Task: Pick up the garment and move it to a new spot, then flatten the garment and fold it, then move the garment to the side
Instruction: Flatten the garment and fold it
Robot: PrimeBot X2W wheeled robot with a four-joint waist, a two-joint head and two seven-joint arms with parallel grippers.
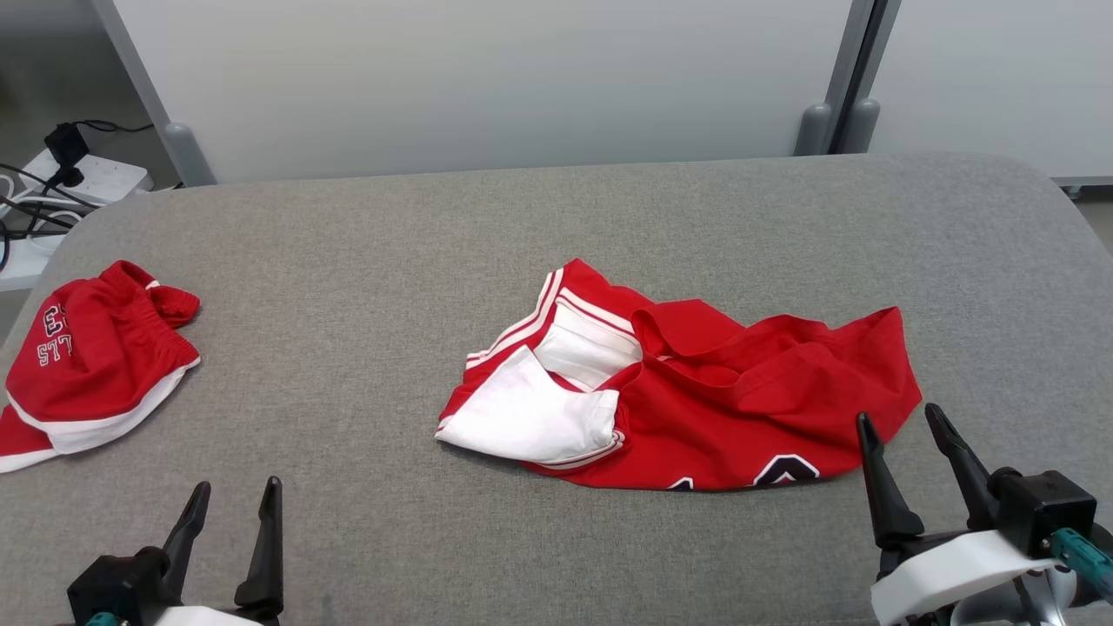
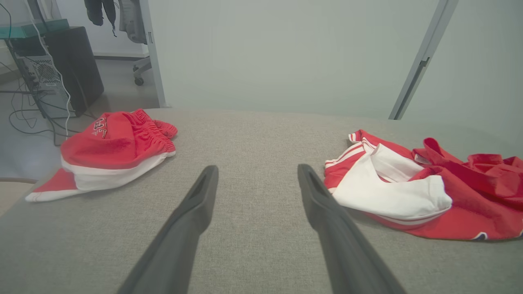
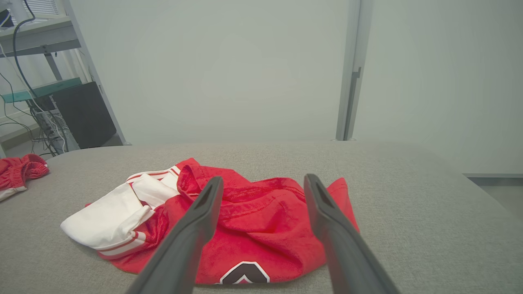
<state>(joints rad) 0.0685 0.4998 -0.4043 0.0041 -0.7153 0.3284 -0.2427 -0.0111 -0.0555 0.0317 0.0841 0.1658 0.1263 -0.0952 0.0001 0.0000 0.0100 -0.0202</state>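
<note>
A crumpled red garment (image 1: 739, 400) with white sleeves and striped trim lies near the middle of the grey padded table (image 1: 365, 261); it also shows as the garment (image 2: 408, 192) and the garment (image 3: 253, 228) in the wrist views. My right gripper (image 1: 904, 422) stands open just off its near right corner, fingers apart and holding nothing. My left gripper (image 1: 236, 487) is open over bare table at the lower left, well clear of the cloth. Black and white lettering peeks out at the garment's near hem.
A second red and white garment (image 1: 96, 365) lies bunched at the table's left edge, also seen as a red bundle (image 2: 114, 151). Beyond the far left corner sit a power strip and cables (image 1: 61, 174). A pale partition wall (image 1: 487, 78) stands behind the table.
</note>
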